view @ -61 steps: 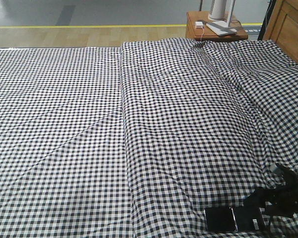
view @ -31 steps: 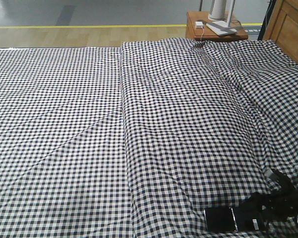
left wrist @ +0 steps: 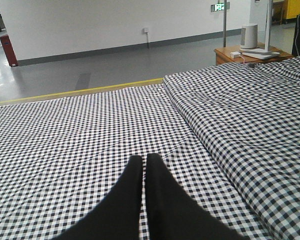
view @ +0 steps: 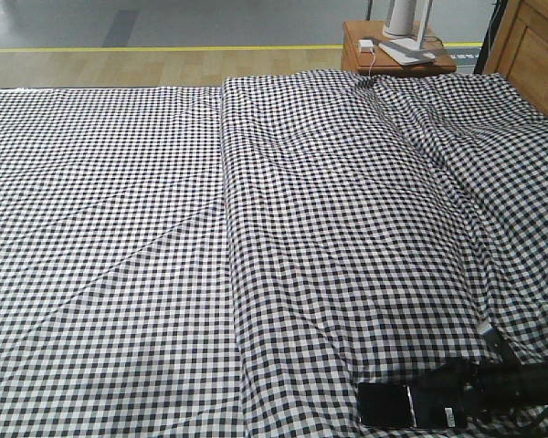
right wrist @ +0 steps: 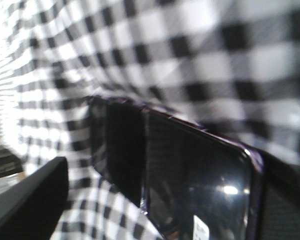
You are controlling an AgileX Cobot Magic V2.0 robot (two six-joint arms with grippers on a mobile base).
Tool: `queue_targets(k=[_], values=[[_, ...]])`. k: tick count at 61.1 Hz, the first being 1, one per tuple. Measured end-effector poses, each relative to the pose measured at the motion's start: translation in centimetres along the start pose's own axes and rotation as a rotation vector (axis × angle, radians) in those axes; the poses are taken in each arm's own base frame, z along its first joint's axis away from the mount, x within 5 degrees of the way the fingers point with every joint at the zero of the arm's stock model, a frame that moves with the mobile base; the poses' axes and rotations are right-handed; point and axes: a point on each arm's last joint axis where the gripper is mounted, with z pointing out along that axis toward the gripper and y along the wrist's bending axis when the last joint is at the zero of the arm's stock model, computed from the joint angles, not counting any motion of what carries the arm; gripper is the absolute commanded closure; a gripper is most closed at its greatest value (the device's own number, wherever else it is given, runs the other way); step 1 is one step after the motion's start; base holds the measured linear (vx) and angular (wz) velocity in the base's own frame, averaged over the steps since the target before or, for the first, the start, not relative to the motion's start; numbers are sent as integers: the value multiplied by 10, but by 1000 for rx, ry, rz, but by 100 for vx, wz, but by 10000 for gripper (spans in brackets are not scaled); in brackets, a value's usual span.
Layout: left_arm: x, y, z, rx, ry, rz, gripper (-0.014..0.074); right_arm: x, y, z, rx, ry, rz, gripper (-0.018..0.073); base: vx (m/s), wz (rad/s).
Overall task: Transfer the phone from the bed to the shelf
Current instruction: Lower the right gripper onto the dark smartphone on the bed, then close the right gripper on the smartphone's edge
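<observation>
bed [view: 164,228]: soft gingham cover is lying creased; broad flat room is lying open leftward.
left gripper [left wrist: 142,160]: hovering over the checks, black fingers pressing together.
right gripper [view: 438,391]: reaching in low from the right, jaws spread, straddling the phone.
phone [view: 393,405]: glossy black slab lying flat on the bed, lower right of the front view.
change: phone is sitting further left than half a second ago; right gripper is sitting lower.
</observation>
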Motion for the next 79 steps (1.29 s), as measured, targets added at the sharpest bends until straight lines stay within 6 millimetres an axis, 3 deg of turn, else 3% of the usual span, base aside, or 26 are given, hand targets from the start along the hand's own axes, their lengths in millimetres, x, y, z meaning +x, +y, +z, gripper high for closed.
queue_targets(k=[8,15,27,64,79], values=[[0,0,0,0,0,0,595,2,-1,2,-17,7,3,94,0,0],[0,0,0,0,0,0,595,2,-1,2,-17,8,-2,232,0,0],[0,0,0,0,0,0,595,2,0,2,-30,8,-43,577,0,0],[0,0,0,0,0,0,595,2,9,0,-134,6,-100,569,0,0],[0,0,0,0,0,0,595,-19,32,-27,-93,-13,-193,568,0,0]])
